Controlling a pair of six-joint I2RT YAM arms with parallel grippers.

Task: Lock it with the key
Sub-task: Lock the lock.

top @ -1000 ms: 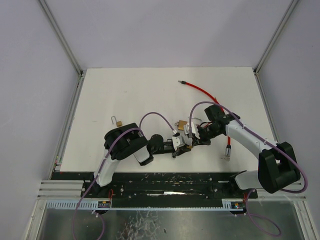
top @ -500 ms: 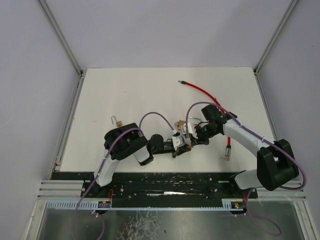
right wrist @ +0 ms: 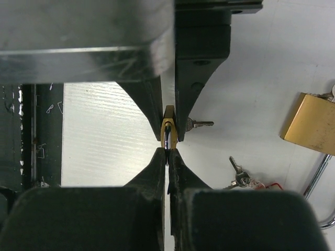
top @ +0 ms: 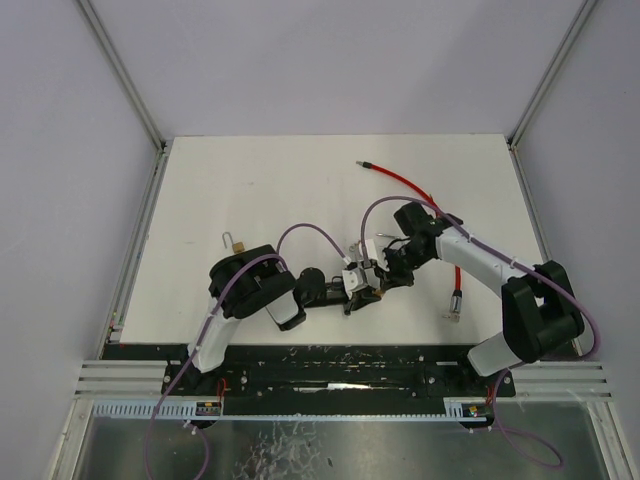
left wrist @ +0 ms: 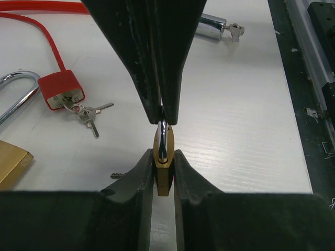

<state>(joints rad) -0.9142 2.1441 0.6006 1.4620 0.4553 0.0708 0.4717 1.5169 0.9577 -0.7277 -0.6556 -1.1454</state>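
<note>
The white table [top: 250,190] carries everything; my two black-and-white arms meet over its near middle. A long red cable lock [top: 405,183] runs across the far right; my left wrist camera shows a separate red lock on a thin red cable with a small bunch of silver keys [left wrist: 90,112] lying against it, and the long cable lock's chrome cylinder end [left wrist: 212,26] nearer the table's edge. A large brass padlock [right wrist: 309,123] with a steel loop lies flat near the bunch. Only the overhead view shows a second little padlock [top: 234,242], well apart on the left.

My left pincer [left wrist: 163,157] is clamped on the body of the small brass padlock [left wrist: 163,180], held off the table; my right pincer [right wrist: 167,152] is pressed together on the top of its steel shackle [left wrist: 162,141]. A single silver key [right wrist: 201,124] pokes out sideways just beside my left fingers [right wrist: 186,104]; I cannot tell whether it sits in the keyway.
</note>
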